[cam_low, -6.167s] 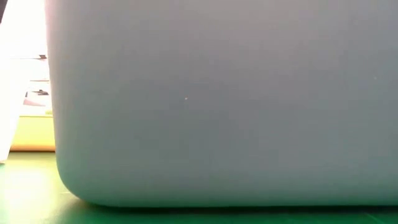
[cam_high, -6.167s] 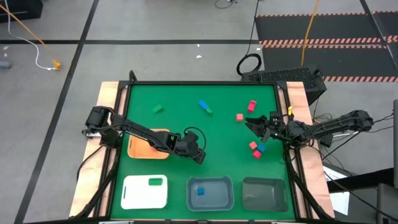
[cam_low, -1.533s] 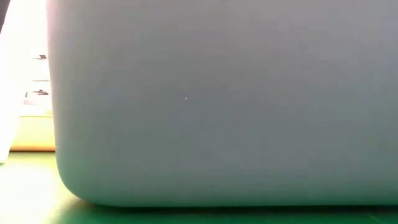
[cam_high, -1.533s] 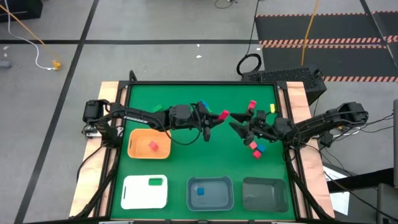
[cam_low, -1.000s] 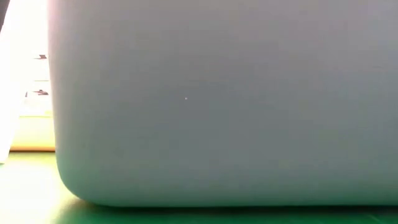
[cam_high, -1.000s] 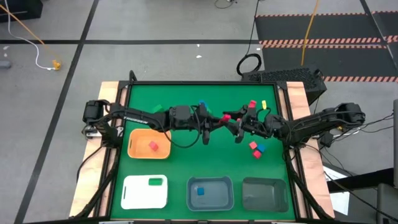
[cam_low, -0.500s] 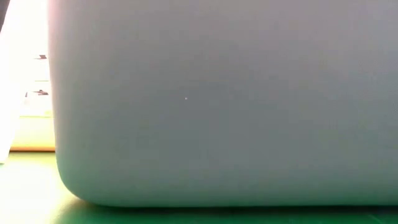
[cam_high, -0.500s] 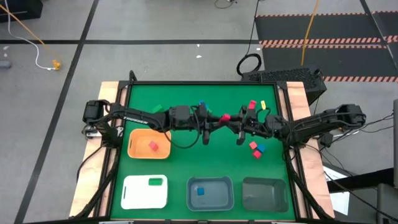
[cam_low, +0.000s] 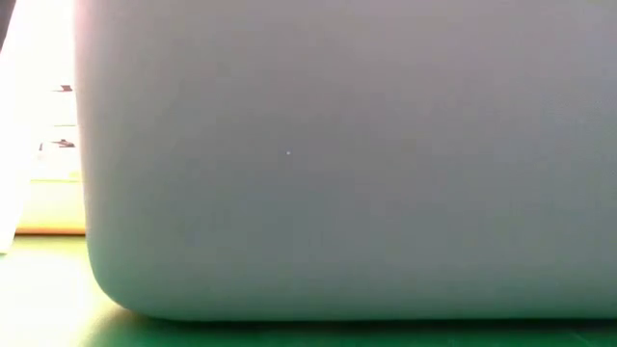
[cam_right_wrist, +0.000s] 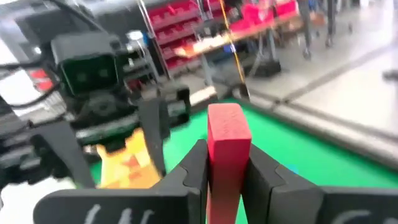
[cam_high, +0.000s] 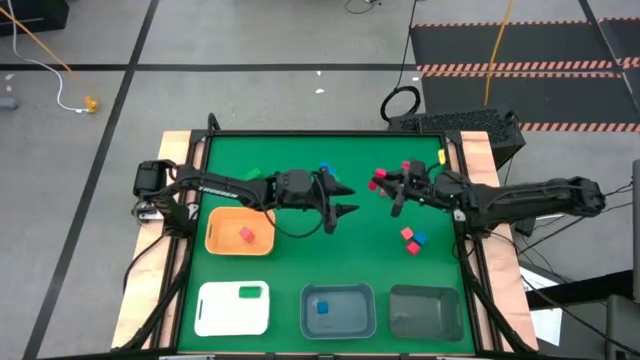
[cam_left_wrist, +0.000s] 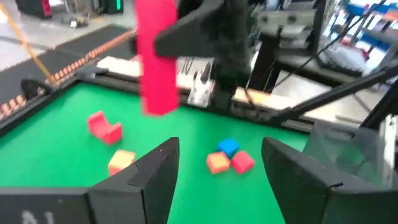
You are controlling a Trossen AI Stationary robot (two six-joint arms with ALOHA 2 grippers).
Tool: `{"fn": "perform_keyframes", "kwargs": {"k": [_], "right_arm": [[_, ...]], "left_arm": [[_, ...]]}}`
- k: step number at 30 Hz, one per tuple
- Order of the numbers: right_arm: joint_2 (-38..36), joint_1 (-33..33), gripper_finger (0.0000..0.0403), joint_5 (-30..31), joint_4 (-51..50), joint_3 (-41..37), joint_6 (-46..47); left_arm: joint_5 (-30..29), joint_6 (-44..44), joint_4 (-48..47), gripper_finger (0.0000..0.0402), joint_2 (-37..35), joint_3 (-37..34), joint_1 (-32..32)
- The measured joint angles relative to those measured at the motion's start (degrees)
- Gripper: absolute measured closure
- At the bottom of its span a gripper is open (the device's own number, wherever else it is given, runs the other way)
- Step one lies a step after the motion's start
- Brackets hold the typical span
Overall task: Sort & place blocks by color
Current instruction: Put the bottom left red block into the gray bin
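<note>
A red block (cam_high: 376, 183) hangs above the middle of the green table, with my right gripper (cam_high: 384, 186) shut on it. My left gripper (cam_high: 342, 198) faces it a little to the left, open, with nothing between its fingers (cam_left_wrist: 155, 177). The left wrist view shows the block as an upright red bar (cam_left_wrist: 155, 56). Loose blocks lie on the mat: blue (cam_high: 323, 167), red (cam_high: 405, 166), and a red and blue cluster (cam_high: 412, 240). The orange tray (cam_high: 225, 240) holds a red block (cam_high: 246, 234). My right gripper pinches the red block's two flat sides (cam_right_wrist: 227, 146) between its two fingers. The fingers come level from the table's right side and lie across the bar. The bar stands upright in the hold, lifted clear of the mat.
Along the near edge stand a white board, a blue-grey tray (cam_high: 350, 322) with a blue block (cam_high: 321, 308), and a grey tray (cam_high: 426, 312). A pale tray wall (cam_low: 337, 173) fills the low view.
The red block has passed from my left gripper to my right one. The right gripper shut on it at mid-table, the left gripper opened and let go, and the right gripper drew back toward the table's right edge with the block, still clear of the mat.
</note>
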Motion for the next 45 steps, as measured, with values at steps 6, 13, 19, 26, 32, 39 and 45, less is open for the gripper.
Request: {"fn": "perform_keyframes", "kwargs": {"k": [6, 13, 19, 26, 32, 39, 45], "right_arm": [[-6.9, 0.9, 0.0359, -10.7, -9.5, 0.0, 15.6], [-6.5, 8.0, 0.0359, -21.6, -11.7, 0.0, 37.7], [-3.8, 15.5, 0.0359, -21.2, -13.3, 0.5, 50.7], [1.0, 21.8, 0.0359, -16.3, -15.6, 12.0, 47.1], [6.2, 25.1, 0.0359, -14.9, -36.7, 21.0, 45.6], [10.0, 31.4, 0.0359, -15.3, -37.6, 21.5, 58.4], [11.4, 37.8, 0.0359, -15.2, -38.7, 21.6, 70.5]], "left_arm": [[-0.3, 0.9, -7.2, 0.0163, 0.0, 0.0, 1.4], [-0.3, -0.2, -14.1, 0.0163, 0.0, 0.0, 4.1], [-0.3, -0.6, -15.2, 0.0162, 0.0, 0.0, 6.2], [-0.3, -0.7, -15.3, 0.0163, 0.0, 0.0, 8.4], [-0.3, -1.4, -15.3, 0.0162, 0.0, 0.0, 9.1], [-0.3, -1.4, -15.3, 0.0162, 0.0, 0.0, 9.1], [-0.3, -2.0, -13.7, 0.0162, 0.0, 0.0, 9.1]]}}
